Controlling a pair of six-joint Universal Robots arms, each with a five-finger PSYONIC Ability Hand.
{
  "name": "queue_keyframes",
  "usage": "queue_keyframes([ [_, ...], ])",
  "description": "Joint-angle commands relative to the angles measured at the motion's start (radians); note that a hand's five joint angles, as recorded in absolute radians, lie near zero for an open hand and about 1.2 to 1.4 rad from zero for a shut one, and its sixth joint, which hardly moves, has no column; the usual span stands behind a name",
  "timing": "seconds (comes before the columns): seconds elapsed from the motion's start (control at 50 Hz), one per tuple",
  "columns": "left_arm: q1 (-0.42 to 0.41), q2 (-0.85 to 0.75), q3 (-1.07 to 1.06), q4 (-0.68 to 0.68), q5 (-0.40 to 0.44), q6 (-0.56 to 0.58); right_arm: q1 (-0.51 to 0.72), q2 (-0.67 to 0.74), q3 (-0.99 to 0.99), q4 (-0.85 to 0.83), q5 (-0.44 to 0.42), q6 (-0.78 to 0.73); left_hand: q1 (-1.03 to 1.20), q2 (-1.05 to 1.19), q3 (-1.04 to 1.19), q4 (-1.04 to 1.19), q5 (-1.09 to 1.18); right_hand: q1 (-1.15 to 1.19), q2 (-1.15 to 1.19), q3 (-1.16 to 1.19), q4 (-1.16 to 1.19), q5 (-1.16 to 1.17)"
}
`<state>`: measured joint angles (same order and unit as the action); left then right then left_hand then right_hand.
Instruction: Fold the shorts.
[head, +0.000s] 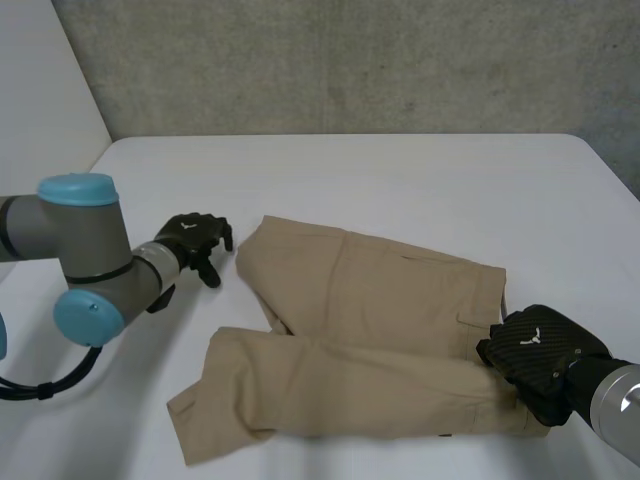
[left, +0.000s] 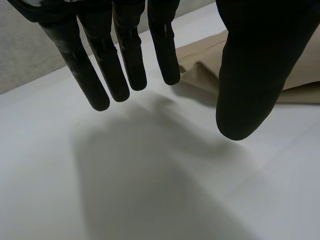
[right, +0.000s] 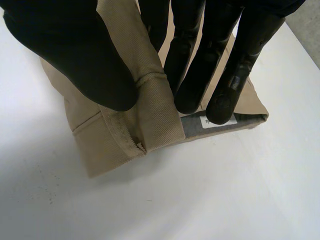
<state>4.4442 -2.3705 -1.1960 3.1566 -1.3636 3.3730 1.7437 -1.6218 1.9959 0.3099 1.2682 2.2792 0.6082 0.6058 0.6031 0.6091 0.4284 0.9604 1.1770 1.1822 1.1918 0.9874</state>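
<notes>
Middle of shorts (head: 370, 330) waistband (label (right: 205, 121) half covered) pinched in right hand (head: 545, 362).

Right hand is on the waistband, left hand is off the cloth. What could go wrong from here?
1. The right hand pinches what looks like only the top layer of the waistband; lifting might split the layers.
2. The left hand hangs open over the bare table, beside the shorts; a one-handed pull could drag them.
3. The near leg's hem is rumpled and may fold crooked.
</notes>
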Motion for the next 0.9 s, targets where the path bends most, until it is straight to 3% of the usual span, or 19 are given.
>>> queue_keyframes([
  [0.02, -0.040, -0.001, -0.004, 0.002, 0.012, 0.000, -0.001, 0.000, -0.003, -0.002, -0.001, 0.000, 0.078, 0.080, 0.083, 0.077, 0.083, 0.436, 0.219, 0.214, 0.204, 0.234],
  [0.36, -0.147, -0.007, 0.071, 0.010, 0.027, -0.024, -0.001, 0.003, 0.000, -0.009, -0.001, 0.013, 0.043, 0.045, 0.048, 0.042, 0.048, 0.436, 0.219, 0.214, 0.204, 0.234],
  [0.58, -0.160, -0.039, 0.091, 0.019, 0.029, -0.041, -0.003, 0.005, 0.003, -0.011, -0.001, 0.013, 0.081, 0.083, 0.086, 0.080, 0.086, 0.436, 0.219, 0.214, 0.204, 0.234],
  [0.68, -0.158, -0.047, 0.102, 0.019, 0.014, -0.040, -0.003, 0.005, 0.004, -0.012, -0.001, 0.013, 0.500, 0.502, 0.505, 0.499, 0.505, 0.436, 0.219, 0.214, 0.204, 0.234],
  [0.76, -0.158, -0.041, 0.101, 0.019, 0.001, -0.038, -0.003, 0.005, 0.003, -0.012, 0.000, 0.013, 0.542, 0.544, 0.547, 0.541, 0.547, 0.436, 0.219, 0.214, 0.204, 0.234],
  [0.8, -0.154, -0.032, 0.098, 0.016, -0.008, -0.040, -0.003, 0.005, 0.003, -0.015, 0.000, 0.013, 0.787, 0.790, 0.792, 0.786, 0.793, 0.436, 0.219, 0.214, 0.204, 0.234],
  [0.9, -0.148, 0.057, 0.073, 0.007, -0.012, -0.037, -0.006, 0.005, -0.002, -0.038, 0.005, 0.014, 0.788, 0.790, 0.793, 0.787, 0.793, 0.436, 0.219, 0.214, 0.204, 0.234],
])
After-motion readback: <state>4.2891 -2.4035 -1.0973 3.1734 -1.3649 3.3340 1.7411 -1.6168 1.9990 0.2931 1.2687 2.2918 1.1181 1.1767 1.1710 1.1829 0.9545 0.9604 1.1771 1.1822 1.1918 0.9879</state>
